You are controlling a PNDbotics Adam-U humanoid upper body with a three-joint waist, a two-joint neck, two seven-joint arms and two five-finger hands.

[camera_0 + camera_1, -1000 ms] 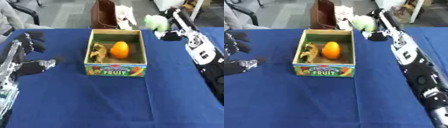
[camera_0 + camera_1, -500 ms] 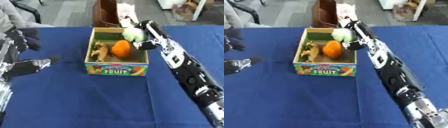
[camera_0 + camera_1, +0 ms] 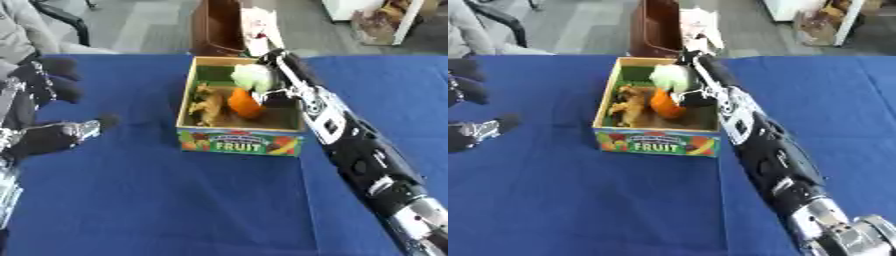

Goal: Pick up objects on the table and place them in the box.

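right hand (image 3: 273,84) curled round pale green object (image 3: 251,76), over far end of box (image 3: 241,141) | box at bench (image 3: 157,200) far-middle; holds orange fruit (image 3: 244,103), brown item (image 3: 208,104) | left hand (image 3: 48,112) idle, relaxed open, left edge | remaining: release; nothing else seen on bench

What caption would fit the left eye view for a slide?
Right hand holds a pale green object over the fruit box, above an orange item; left hand idles at left.
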